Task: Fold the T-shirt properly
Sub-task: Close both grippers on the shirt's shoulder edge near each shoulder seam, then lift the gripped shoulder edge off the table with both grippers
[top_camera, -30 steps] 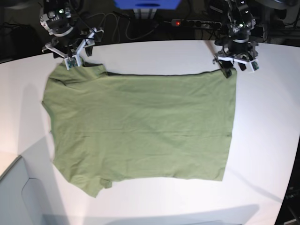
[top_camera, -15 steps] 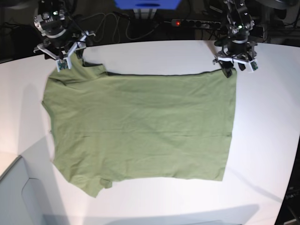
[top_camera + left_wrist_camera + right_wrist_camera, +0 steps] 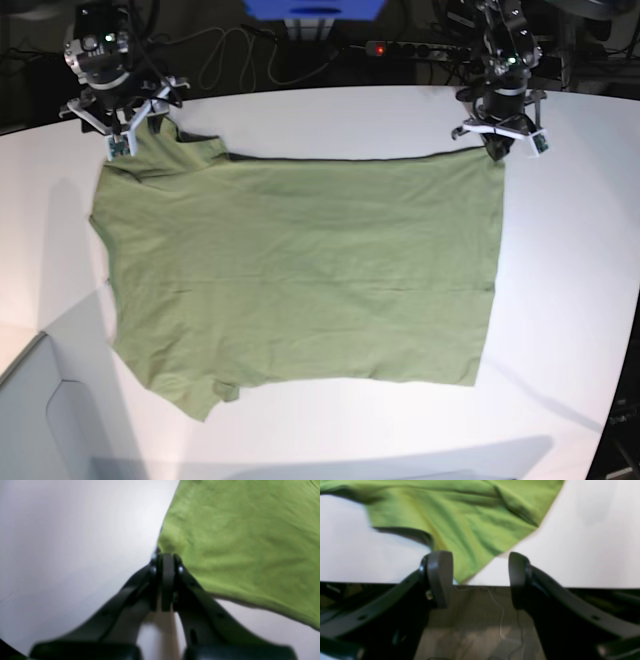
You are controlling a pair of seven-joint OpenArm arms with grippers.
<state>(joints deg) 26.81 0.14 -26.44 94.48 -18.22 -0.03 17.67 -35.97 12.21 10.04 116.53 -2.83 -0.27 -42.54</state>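
Cloth fills the upper right of the left wrist view: the plain olive-green short-sleeved cotton T-shirt [image 3: 240, 542], soft and faintly creased, lies on the smooth white table [image 3: 70, 542]. The black left gripper [image 3: 165, 560] has its jaws pressed together at the tips, right at a corner of the garment's edge. The picture is blurred there, and whether any fabric is caught between the tips cannot be told. Below the gripper a brownish shadow falls on the table.

From the right wrist camera, the T-shirt [image 3: 460, 517] spreads across the top of the frame with several folds and a dark shadowed edge on its left side. One pointed corner of it reaches down to the table's edge [image 3: 582, 542], just beside the left-hand finger. The black right gripper [image 3: 480, 580] stands with its jaws wide apart, nothing clamped between them; the rounded grey fingertips [image 3: 440, 577] hang beyond the table edge, over a floor where a thin pale cable lies.

Seen from the base camera, the T-shirt [image 3: 300, 270] lies flat across the middle of the white table [image 3: 560, 300], sleeves toward the view's left and hem toward its right. The right gripper [image 3: 118, 125] sits at the far-left corner of the garment, the left gripper [image 3: 497, 135] at the far-right corner.
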